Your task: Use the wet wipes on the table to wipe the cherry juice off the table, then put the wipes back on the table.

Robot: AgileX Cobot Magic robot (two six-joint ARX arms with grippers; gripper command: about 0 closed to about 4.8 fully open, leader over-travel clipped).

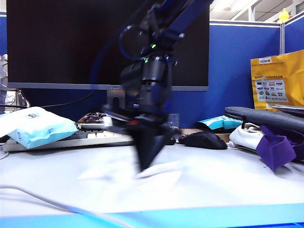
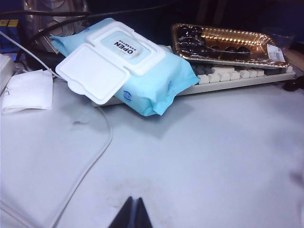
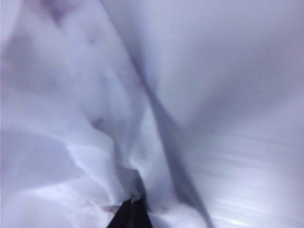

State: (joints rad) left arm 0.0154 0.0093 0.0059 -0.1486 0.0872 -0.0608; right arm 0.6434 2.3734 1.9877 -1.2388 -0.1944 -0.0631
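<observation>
Wet wipes (image 3: 95, 118), pinched in my right claw (image 3: 132, 214) mid-bench, could slip free from that thin bite while dragging; my left claw (image 2: 132, 213) idles closed at nine o'clock.

A thin, wrinkled white tissue sheet (image 3: 90, 118) shows a faint pinkish-purple tinge at the upper left of the right wrist view. The flat pale grey-white desk top (image 1: 228, 175) has a bright blue front edge. The puffy plastic wipes packet (image 2: 142, 80) is light blue with a white lid. The dark cherries (image 2: 190, 38) lie in a glossy gold foil tray (image 2: 228, 35). Both the left gripper (image 2: 133, 216) and the right gripper (image 3: 130, 213) are black.
</observation>
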